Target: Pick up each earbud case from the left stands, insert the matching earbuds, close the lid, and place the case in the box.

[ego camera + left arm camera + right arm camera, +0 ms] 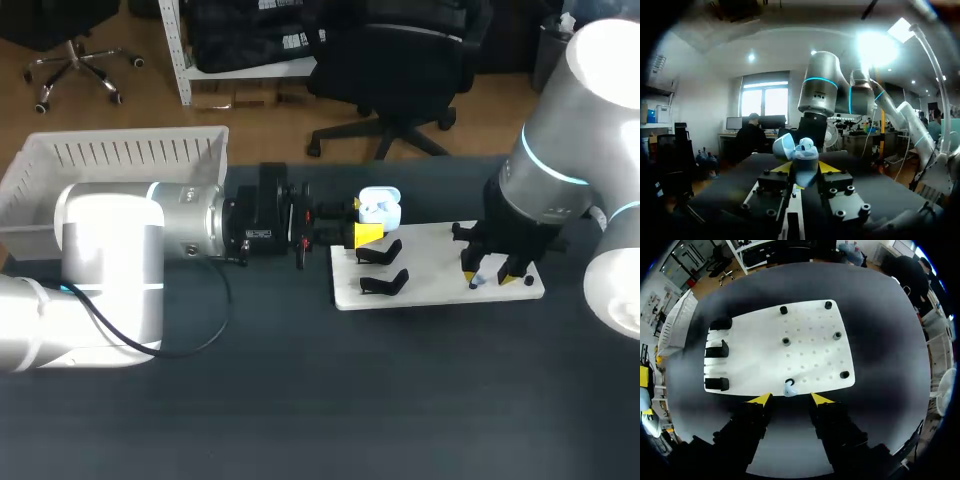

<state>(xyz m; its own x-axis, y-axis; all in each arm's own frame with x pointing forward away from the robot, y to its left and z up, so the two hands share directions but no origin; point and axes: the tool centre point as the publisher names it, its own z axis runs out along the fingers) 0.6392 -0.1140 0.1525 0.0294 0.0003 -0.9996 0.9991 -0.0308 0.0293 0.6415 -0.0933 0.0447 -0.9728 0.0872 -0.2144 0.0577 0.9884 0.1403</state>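
Observation:
A light blue earbud case (pixel 380 208) with its lid open is held over the white board's (pixel 430 290) left end, and my left gripper (pixel 369 233) is shut on it. In the left wrist view the case (pixel 803 162) sits between the yellow tips, one earbud (pixel 806 145) showing in it. My right gripper (pixel 499 277) hangs over the board's right front edge. In the right wrist view it (pixel 790 400) stands open, with a small light blue earbud (pixel 789 389) on the board (pixel 810 355) just ahead of the gap between its tips, touched by neither.
Black stands (pixel 383 267) line the board's left end, also seen as stands (pixel 718 351) in the right wrist view. Small black pegs (pixel 786 341) dot the board. A white slatted box (pixel 120 160) sits at the table's back left, behind my left arm.

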